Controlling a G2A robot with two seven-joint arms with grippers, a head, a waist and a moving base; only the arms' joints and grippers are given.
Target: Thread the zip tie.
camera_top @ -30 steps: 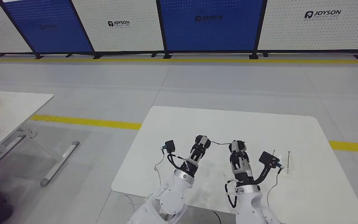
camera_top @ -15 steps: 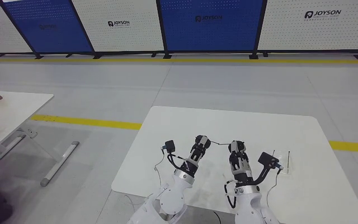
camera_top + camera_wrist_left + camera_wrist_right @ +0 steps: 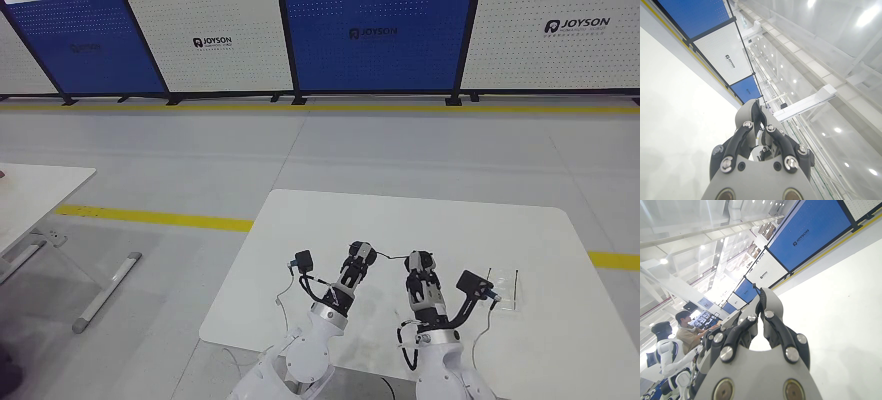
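A thin black zip tie [image 3: 393, 257] spans the short gap between my two grippers, well above the white table [image 3: 330, 215]. My left gripper [image 3: 361, 251] is shut on one end of it. In the left wrist view its pads [image 3: 755, 111] press together at the left gripper [image 3: 759, 106] tip. My right gripper [image 3: 419, 262] is shut on the other end. In the right wrist view the zip tie's square head [image 3: 754, 286] sticks out just past the closed tip of the right gripper [image 3: 761, 294].
A spare black zip tie [image 3: 516, 283] lies on the table to the right, beside a small clear piece [image 3: 505, 300]. The table's front edge runs just below the arms. Bare tabletop stretches beyond the grippers toward the far edge [image 3: 420, 197].
The right arm has shifted slightly left, closing the gap to the left gripper. The left arm has stayed where it was.
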